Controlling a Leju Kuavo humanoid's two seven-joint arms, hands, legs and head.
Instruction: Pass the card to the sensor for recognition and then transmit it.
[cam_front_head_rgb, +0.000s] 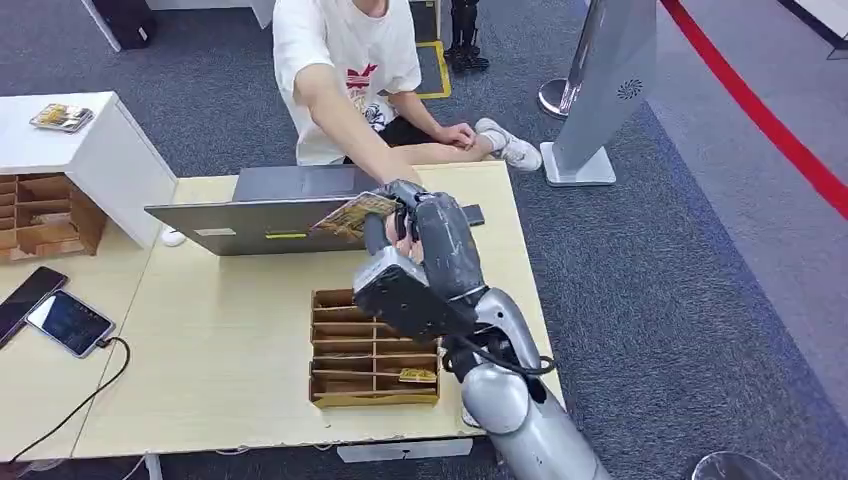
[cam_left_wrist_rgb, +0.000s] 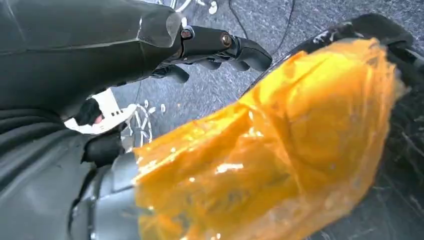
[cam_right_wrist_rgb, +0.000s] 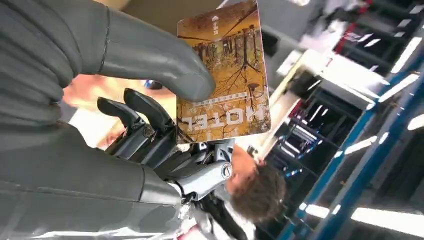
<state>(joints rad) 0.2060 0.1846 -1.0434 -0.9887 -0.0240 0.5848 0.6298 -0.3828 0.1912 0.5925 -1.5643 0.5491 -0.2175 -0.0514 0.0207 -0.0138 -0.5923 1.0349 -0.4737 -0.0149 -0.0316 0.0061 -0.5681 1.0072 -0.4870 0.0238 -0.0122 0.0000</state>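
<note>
A yellow-brown hotel card (cam_front_head_rgb: 350, 215) is pinched in my right hand (cam_front_head_rgb: 408, 222), raised over the table on my side of the open grey laptop (cam_front_head_rgb: 262, 216). In the right wrist view the thumb (cam_right_wrist_rgb: 165, 65) presses on the card (cam_right_wrist_rgb: 227, 75) with the dark fingers (cam_right_wrist_rgb: 145, 117) behind it. A person in a white shirt sits across the table, and their forearm (cam_front_head_rgb: 350, 130) reaches to my hand; I cannot tell whether they touch the card. A small black device (cam_front_head_rgb: 473, 215) lies on the table beside my hand. My left hand (cam_left_wrist_rgb: 215, 47) hangs over grey carpet and holds nothing.
A wooden slotted organizer (cam_front_head_rgb: 372, 350) with one card (cam_front_head_rgb: 417, 376) stands at the table's near side under my right arm. Two phones (cam_front_head_rgb: 68, 322) lie at the left, one on a cable. A white cabinet (cam_front_head_rgb: 80, 150) stands far left, and a grey sign stand (cam_front_head_rgb: 600, 90) on the floor at the right.
</note>
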